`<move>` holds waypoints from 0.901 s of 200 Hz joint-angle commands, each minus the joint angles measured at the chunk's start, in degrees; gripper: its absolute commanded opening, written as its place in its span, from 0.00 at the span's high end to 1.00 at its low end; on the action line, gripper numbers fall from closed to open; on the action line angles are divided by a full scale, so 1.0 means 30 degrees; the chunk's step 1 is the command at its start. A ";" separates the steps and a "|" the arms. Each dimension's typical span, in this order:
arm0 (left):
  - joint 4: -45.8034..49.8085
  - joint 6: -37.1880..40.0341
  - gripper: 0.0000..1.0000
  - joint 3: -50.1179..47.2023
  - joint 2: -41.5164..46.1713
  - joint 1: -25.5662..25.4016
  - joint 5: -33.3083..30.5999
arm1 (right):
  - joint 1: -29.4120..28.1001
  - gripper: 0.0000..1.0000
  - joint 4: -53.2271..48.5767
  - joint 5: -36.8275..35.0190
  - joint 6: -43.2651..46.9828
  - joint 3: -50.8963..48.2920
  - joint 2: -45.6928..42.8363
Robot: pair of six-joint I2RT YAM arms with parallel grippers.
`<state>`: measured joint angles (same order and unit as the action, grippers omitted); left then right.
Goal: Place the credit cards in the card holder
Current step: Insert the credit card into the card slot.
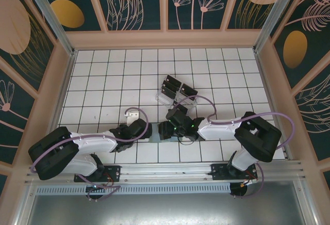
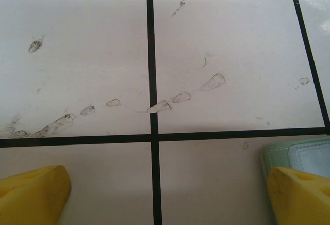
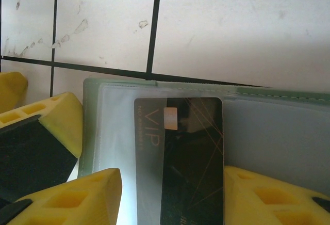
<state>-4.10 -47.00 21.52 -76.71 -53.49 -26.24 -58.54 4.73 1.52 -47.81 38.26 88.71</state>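
— Where is the black card (image 3: pixel 191 158)?

— It lies in the pale green card holder (image 3: pixel 289 132), partly under the clear pocket. The holder lies flat on the white tiled surface (image 1: pixel 103 80), between the ends of the two arms.

— Which way does the card point?

— Its long side runs straight away from the right fingers (image 3: pixel 268 199). The short end with the little chip points away from them, toward the holder's far edge. The letters "VIP" run along the long side.

— Are the right fingers pinching it?

— They stand partly apart with the card between them. One yellow finger looks right against the card's edge. The other is just beside it. I cannot tell if they squeeze it.

— And the left fingers (image 2: pixel 31 194)?

— Spread wide, with just tiles between them. One tip is over a corner of the holder.

— Any more cards?

— Yes, the other black cards (image 1: pixel 170 86) sit farther out on the surface, by some clear plastic pieces (image 1: pixel 164 99), apart from the holder. They are too small to tell which way they point.
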 commanded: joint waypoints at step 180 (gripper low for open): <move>0.1914 -0.1592 0.02 -0.0426 0.0272 0.0078 0.0367 | 0.0423 0.48 0.1137 0.0177 -0.0029 -0.0836 0.0054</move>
<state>-4.93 -49.36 20.58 -75.20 -53.47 -26.24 -59.57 6.83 3.95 -47.05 38.92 90.89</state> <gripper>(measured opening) 0.985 0.520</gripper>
